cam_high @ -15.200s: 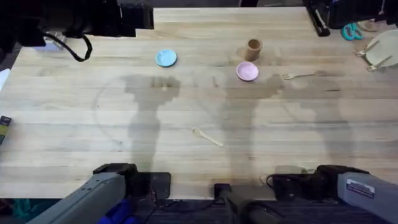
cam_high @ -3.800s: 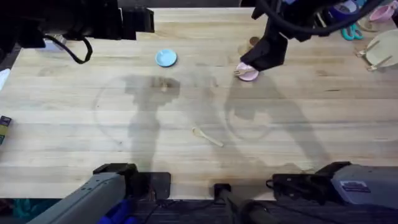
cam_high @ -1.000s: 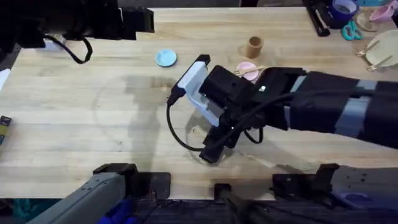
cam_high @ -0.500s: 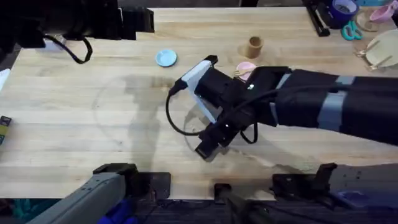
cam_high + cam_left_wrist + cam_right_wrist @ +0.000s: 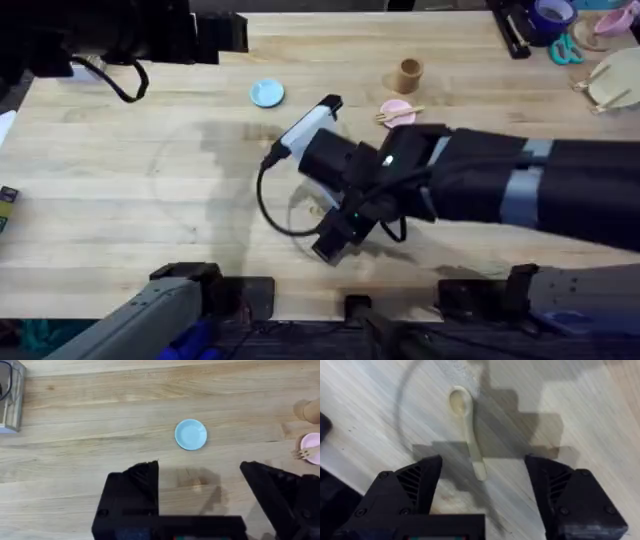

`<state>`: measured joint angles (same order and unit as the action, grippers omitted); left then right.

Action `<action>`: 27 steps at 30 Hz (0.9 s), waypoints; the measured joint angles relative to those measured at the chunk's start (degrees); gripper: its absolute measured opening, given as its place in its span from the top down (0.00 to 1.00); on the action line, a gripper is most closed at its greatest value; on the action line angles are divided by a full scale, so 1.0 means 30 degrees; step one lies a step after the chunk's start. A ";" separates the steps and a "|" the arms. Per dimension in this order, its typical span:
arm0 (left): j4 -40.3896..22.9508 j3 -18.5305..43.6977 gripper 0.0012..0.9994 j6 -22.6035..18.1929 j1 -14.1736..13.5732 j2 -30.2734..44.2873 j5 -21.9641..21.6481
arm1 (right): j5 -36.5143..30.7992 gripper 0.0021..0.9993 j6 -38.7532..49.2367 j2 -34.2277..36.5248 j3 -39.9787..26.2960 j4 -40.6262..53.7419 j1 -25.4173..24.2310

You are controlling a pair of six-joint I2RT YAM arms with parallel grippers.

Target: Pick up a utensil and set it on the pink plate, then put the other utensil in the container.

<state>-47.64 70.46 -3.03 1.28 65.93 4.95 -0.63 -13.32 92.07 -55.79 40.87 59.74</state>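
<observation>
Both right gripper (image 5: 482, 487) fingers astride spoon (image 5: 467, 430)

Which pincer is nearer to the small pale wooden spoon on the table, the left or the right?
Right. The right pincer hangs open just above the small pale wooden spoon, fingers either side of its handle. The left pincer sits open far off, facing the light blue round plate.
</observation>
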 joint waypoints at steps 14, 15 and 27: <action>0.0000 0.0000 0.01 0.0000 0.0000 0.0000 0.0000 | -0.1004 0.00 -0.0138 0.0643 -0.0676 0.0031 0.0797; 0.0000 0.0000 0.01 -0.0003 0.0000 0.0000 0.0000 | -0.0998 0.00 -0.0138 0.0685 -0.0734 -0.0024 0.0797; 0.0000 0.0000 0.01 -0.0007 0.0000 0.0000 0.0000 | -0.0924 0.00 -0.0138 0.0729 -0.1072 -0.0135 0.0834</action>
<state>-47.64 70.46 -3.05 1.28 65.93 4.95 -3.40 -13.74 94.26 -59.00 40.47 62.24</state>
